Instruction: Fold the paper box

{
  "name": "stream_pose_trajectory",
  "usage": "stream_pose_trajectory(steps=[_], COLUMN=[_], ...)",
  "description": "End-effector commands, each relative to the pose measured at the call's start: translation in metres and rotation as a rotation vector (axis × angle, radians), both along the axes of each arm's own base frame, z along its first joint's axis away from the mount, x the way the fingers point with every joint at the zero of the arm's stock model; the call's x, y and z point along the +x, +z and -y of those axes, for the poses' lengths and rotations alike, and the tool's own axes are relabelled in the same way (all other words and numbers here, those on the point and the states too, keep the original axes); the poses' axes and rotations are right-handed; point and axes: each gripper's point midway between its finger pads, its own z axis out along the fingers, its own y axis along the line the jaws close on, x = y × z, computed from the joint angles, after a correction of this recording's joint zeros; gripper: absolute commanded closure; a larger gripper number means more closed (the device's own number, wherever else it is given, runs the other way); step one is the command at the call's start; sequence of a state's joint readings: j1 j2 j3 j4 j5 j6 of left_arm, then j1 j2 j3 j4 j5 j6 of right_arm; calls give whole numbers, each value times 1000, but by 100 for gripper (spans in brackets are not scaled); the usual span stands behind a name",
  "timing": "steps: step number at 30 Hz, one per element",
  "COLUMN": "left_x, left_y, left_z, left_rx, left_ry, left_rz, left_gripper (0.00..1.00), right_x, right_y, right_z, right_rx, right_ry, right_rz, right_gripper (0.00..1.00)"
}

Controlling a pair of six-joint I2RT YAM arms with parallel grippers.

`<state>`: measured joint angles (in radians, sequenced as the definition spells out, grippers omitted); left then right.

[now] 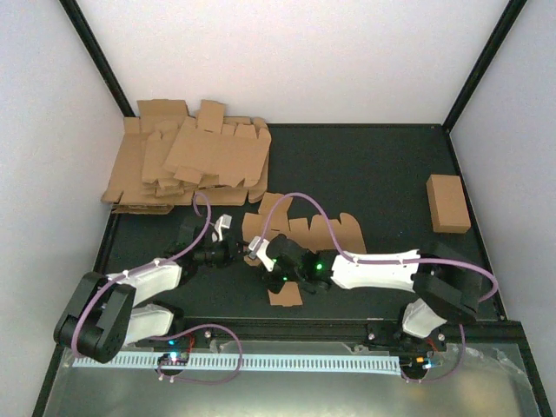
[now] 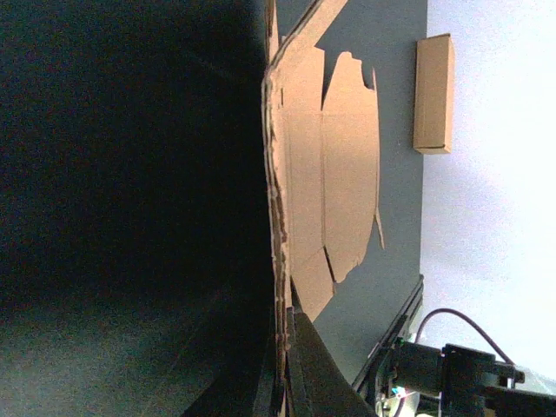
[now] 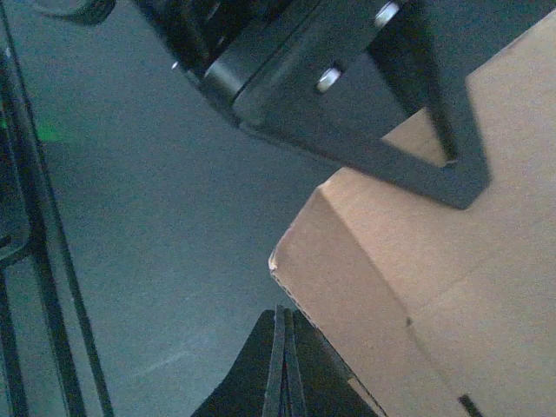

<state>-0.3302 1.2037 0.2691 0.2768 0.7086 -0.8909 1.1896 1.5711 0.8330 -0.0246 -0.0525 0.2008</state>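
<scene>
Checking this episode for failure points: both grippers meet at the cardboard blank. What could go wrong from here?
1. The left gripper pinches only the thin edge of the flat brown cardboard blank; it may slip out or tear during folding.
2. The right gripper, shut, sits very close to the left one; the two may collide.

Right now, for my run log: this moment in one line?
paper box: flaps loose | left gripper: shut on paper box | right gripper: shut
</scene>
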Motion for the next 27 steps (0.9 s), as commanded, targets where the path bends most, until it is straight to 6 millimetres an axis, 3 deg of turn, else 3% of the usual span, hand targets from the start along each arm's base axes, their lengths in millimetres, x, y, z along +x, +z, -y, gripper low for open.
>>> stream_pose_trajectory(steps=[1, 6, 21, 27], left_x=[-5, -7, -16, -20], left_y=[4, 7, 16, 15], left_z=[1, 1, 7, 10], left_rx=[-4, -5, -46, -46], left_ry=[-29, -42, -87, -125], left_rz=[20, 25, 17, 11], left_gripper=[98, 98, 98, 98], right_x=[19, 25, 42, 46], right_y=[16, 24, 7, 22], right_z=[6, 6, -14, -9], right_rx=[25, 50, 45, 94], right_ry=[-89, -108, -93, -93], right_rz=[81, 90, 18, -40], right_gripper=[98, 98, 98, 98])
